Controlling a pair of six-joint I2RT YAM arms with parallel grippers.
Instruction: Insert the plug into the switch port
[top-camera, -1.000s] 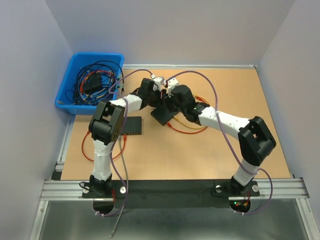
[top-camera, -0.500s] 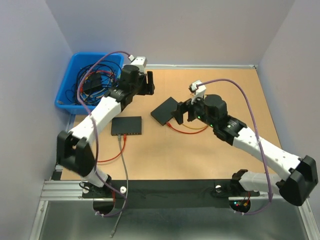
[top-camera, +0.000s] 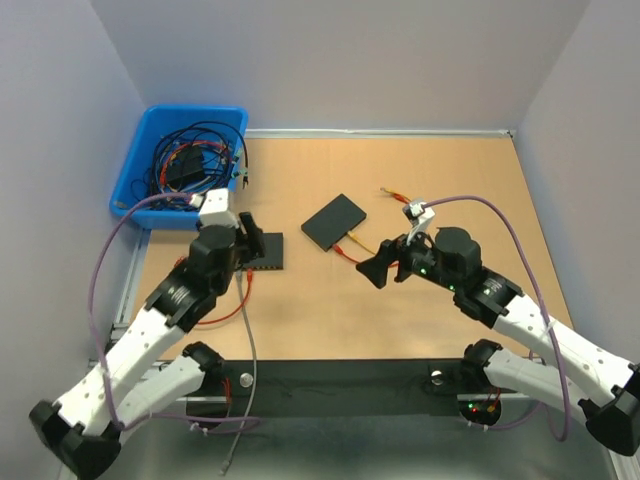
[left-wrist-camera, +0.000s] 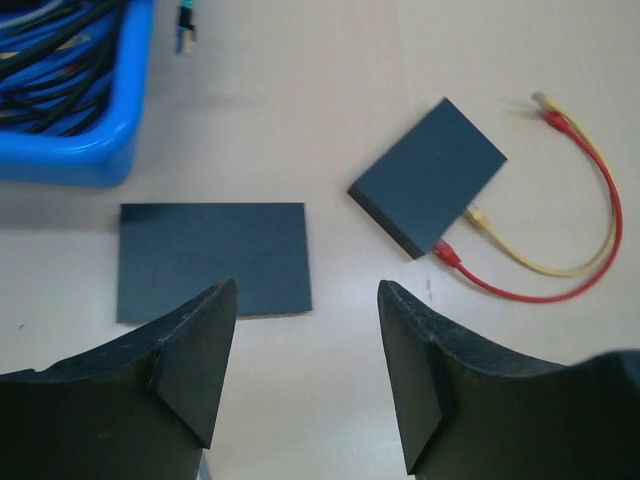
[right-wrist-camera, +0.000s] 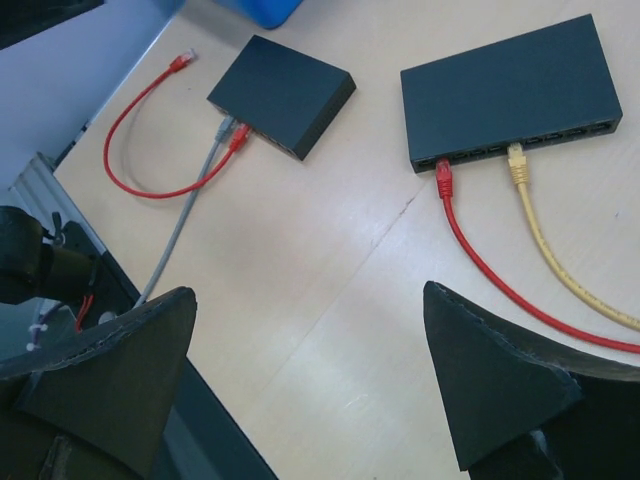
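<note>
Item: free plug (left-wrist-camera: 556, 118) of the red cable (left-wrist-camera: 590, 250). Likely light, with a hard shell on a limp lead; you would pinch the shell's flat sides. It lies on the table beyond the centre switch (left-wrist-camera: 428, 176), well apart from both grippers. Left gripper (left-wrist-camera: 305, 295) and right gripper (right-wrist-camera: 308, 295): jaws apart, empty.

Robotics lab bench: plain walled enclosure (top-camera: 350, 60), aluminium extrusion rail (top-camera: 130, 376), wooden tabletop (top-camera: 460, 180), blue bin (top-camera: 128, 182) of tangled cables (top-camera: 185, 160).
</note>
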